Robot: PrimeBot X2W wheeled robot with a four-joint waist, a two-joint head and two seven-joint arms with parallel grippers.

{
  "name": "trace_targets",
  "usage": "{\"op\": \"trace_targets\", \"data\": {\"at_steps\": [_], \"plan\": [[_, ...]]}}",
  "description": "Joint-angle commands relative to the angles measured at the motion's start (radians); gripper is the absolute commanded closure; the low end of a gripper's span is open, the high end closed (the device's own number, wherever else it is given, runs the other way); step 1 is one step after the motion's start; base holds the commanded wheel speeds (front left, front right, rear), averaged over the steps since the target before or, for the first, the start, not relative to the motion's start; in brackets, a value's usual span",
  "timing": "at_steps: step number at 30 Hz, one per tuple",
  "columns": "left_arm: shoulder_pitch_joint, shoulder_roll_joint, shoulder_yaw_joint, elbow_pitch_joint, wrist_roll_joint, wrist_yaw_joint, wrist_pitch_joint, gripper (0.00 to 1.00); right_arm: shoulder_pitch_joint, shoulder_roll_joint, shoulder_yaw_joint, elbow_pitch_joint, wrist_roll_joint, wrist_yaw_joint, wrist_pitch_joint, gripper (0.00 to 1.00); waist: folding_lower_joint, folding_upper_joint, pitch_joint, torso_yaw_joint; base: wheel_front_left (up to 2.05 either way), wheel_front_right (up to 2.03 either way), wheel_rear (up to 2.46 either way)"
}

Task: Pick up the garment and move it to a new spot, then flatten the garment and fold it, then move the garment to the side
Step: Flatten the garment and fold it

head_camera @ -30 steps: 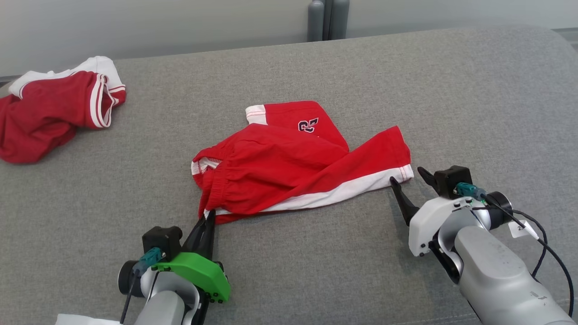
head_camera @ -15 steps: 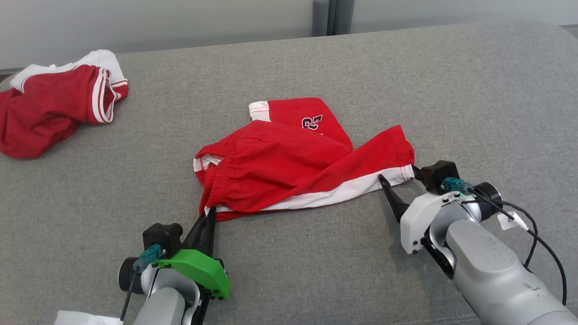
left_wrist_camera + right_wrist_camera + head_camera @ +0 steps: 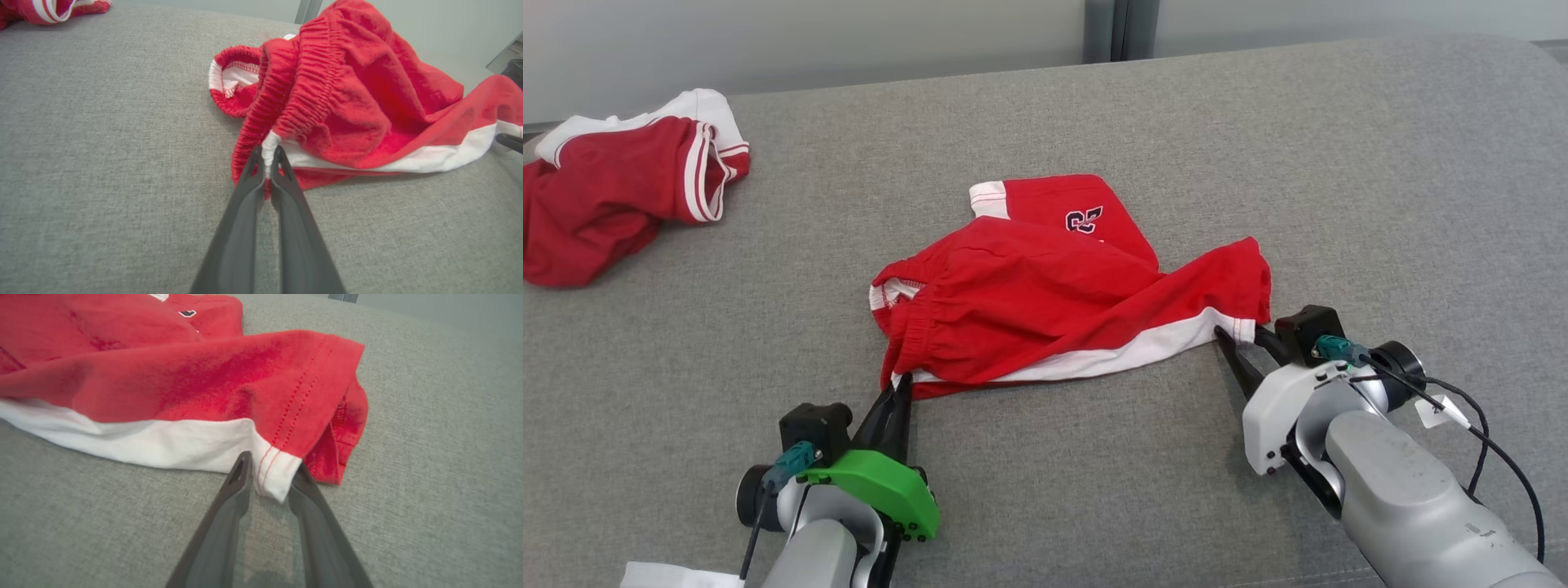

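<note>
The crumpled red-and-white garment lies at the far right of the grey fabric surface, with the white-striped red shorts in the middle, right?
No: the head view shows the crumpled red-and-white garment at the far left. The white-striped red shorts are in the middle.

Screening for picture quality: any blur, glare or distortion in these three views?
Head view: even, soft light, sharp, no glare. Left wrist view: wide-angle stretch, fingers soft up close, waistband crisp. Right wrist view: hem sharp, cloth softer farther back.
</note>
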Motion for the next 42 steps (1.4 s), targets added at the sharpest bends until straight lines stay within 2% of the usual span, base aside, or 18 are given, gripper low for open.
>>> {"op": "trace_targets", "data": {"at_steps": [1,4,5,6,10,14,18,24,31,42], "plan": [[-0.018,0.001,0.002,-0.001,-0.004,0.001,-0.003,1.00,-0.005,-0.007,0.003,0.016,0.002,0.000,-0.004,0.61,0.0000,-0.0001,0.001,0.002,0.00,0.00,0.00],[-0.017,0.001,0.003,-0.004,-0.004,0.002,-0.003,1.00,-0.013,-0.006,0.000,0.023,0.005,0.000,-0.004,0.73,0.0000,-0.0001,0.001,0.002,0.00,0.00,0.00],[-0.016,0.001,0.005,-0.006,-0.004,0.003,-0.003,1.00,-0.015,-0.005,-0.004,0.016,0.008,0.000,-0.004,0.79,0.0000,-0.0001,0.000,0.002,0.00,0.00,0.00],[-0.015,0.001,0.010,-0.013,-0.006,0.003,-0.003,1.00,-0.015,-0.008,-0.016,-0.008,0.012,0.000,-0.004,1.00,0.0000,-0.0001,-0.001,-0.001,0.00,0.00,0.00],[-0.008,0.002,0.027,-0.045,-0.013,0.001,-0.003,1.00,0.015,-0.021,-0.059,-0.094,0.025,0.000,-0.004,1.00,0.0000,-0.0001,-0.010,-0.006,0.00,0.00,0.00],[0.008,0.002,0.056,-0.105,-0.075,-0.009,-0.003,1.00,0.068,-0.053,-0.101,-0.240,0.055,0.000,-0.004,1.00,0.0000,-0.0001,-0.030,-0.021,0.00,0.00,0.00],[0.010,0.002,0.058,-0.152,-0.125,-0.016,-0.003,1.00,0.099,-0.084,-0.114,-0.326,0.082,0.000,-0.004,1.00,0.0000,-0.0001,-0.047,-0.034,0.00,0.00,0.00],[-0.008,0.004,0.050,-0.272,-0.193,-0.022,0.010,1.00,0.149,-0.153,-0.154,-0.506,0.145,0.000,-0.002,1.00,0.0000,-0.0001,-0.086,-0.058,0.00,0.00,0.00],[-0.011,0.034,0.054,-0.489,-0.251,-0.024,0.069,1.00,0.218,-0.207,-0.245,-0.759,0.191,0.000,0.053,1.00,0.0000,-0.0001,-0.136,-0.082,0.00,0.00,0.00],[-0.024,0.097,0.087,-0.894,-0.295,0.034,0.224,1.00,0.352,-0.204,-0.447,-1.199,0.230,0.000,0.230,1.00,0.0000,-0.0001,-0.189,-0.113,0.00,0.00,0.00]]}}
